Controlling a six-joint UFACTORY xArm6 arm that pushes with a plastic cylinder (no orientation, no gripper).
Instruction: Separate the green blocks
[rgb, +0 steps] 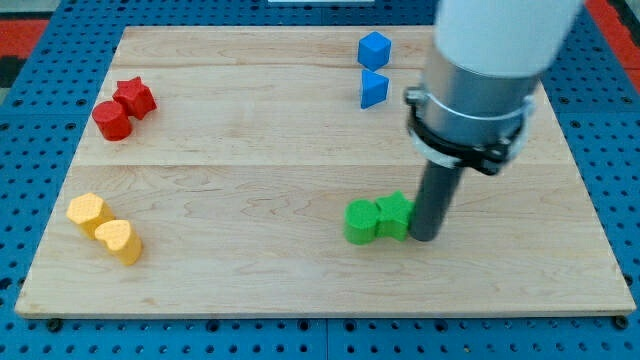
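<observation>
Green blocks (378, 219), 2 touching, probably light, rigid and easily slid; my tip (424, 237), nothing held, is pressed seemingly against the right one.

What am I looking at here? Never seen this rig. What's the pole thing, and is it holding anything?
One camera looks down at a pale wooden board lying on a blue pegboard. The big white and grey cylinder is the end of a robot arm. It has no gripper, only a straight dark rod, and holds nothing; it shoves blocks by sliding. My tip sits against the right side of the green star-shaped block, which touches the green cylinder block. Also on the board are two red blocks at upper left, two yellow blocks at lower left and two blue blocks at the top.
</observation>
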